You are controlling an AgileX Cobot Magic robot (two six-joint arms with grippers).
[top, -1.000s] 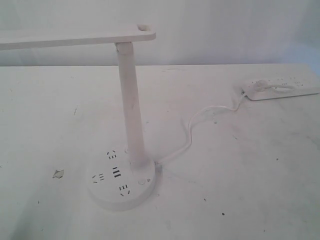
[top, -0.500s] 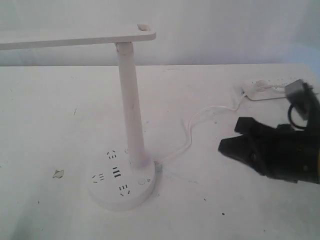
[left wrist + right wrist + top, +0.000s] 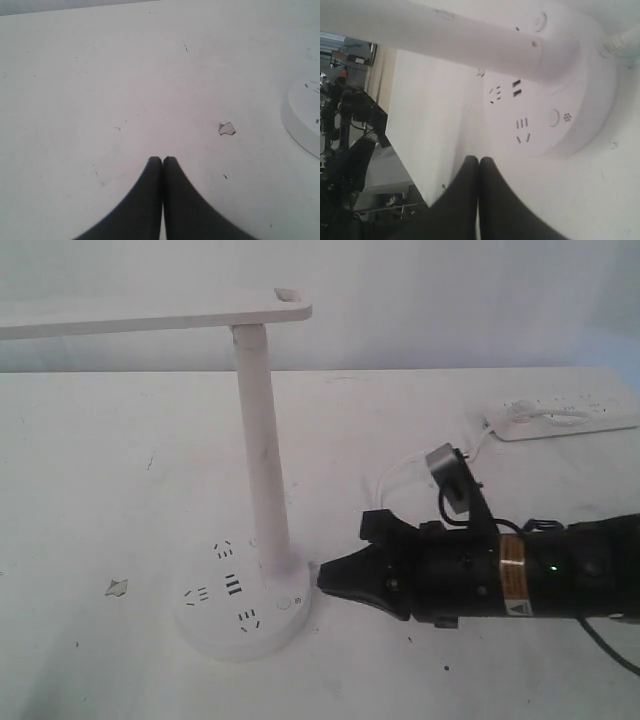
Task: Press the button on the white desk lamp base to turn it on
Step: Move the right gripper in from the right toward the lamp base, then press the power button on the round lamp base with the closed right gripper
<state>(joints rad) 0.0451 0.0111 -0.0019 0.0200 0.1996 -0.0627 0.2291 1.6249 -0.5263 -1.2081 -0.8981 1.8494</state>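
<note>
Both grippers are showing jaws pressed together, gripping nothing. The right gripper [image 3: 322, 578] is hovering just beside the white desk lamp base [image 3: 235, 642], its tip pointing toward the button [image 3: 284, 603] near the column's foot, not touching it. The left gripper [image 3: 162, 159] is hanging over the table [image 3: 100, 75]. Farther back, a cable [image 3: 378, 515] is running to the power strip [image 3: 590, 418].

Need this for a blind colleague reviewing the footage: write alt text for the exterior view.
The black right gripper, shut, reaches in from the right with its tip close beside a round white lamp base, short of the small button on it. A tall white column rises from the base, and a power strip lies on the white table at far right.
</note>
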